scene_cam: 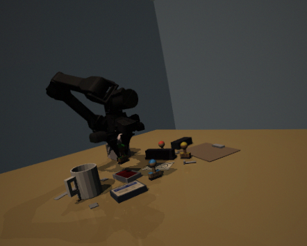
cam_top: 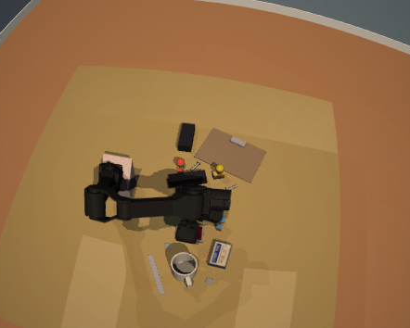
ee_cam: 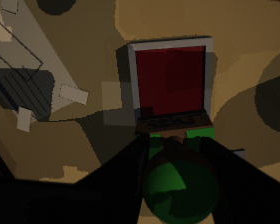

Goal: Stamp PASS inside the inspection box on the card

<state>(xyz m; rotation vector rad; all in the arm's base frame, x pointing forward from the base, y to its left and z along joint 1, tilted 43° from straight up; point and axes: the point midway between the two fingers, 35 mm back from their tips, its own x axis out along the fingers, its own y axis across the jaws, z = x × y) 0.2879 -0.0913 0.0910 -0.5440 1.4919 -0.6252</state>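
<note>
My gripper is shut on the green-knobbed stamp, holding it upright above the bench. In the wrist view its wooden base overlaps the near rim of the ink pad; the exterior view shows the base raised above pad height. The red ink pad is open, partly under the arm from above. The card lies left of the pad in the wrist view, with a box outline and tape pieces; part is shadowed. The stamp's underside is hidden.
A blue-knobbed stamp stands near the pad. A mug and a flat labelled box are close by. Yellow and red stamps stand near a black block.
</note>
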